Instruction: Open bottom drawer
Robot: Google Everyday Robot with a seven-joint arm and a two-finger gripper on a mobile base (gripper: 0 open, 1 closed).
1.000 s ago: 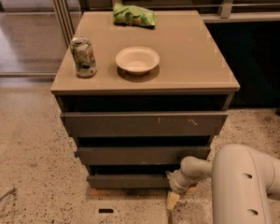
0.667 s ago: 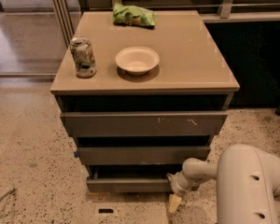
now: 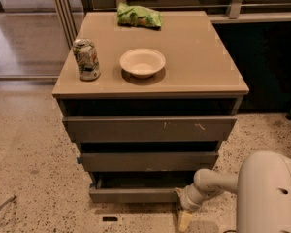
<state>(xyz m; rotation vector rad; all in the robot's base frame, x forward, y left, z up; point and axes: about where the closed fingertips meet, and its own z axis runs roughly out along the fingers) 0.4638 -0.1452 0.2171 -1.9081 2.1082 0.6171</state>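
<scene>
Jaws of gripper (image 3: 185, 219) low by floor, at right end of bottom drawer (image 3: 136, 195); spread or pressed together: cannot tell | bottom drawer lowest of three stacked fronts, dark gap above | worktop (image 3: 199, 57): can (image 3: 86, 58) left, bowl (image 3: 142, 62) centre, green bag (image 3: 138, 15) far.

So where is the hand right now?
Low in the camera view, right of centre, the hand sits at the right end of the bottom drawer, near the floor.
</scene>
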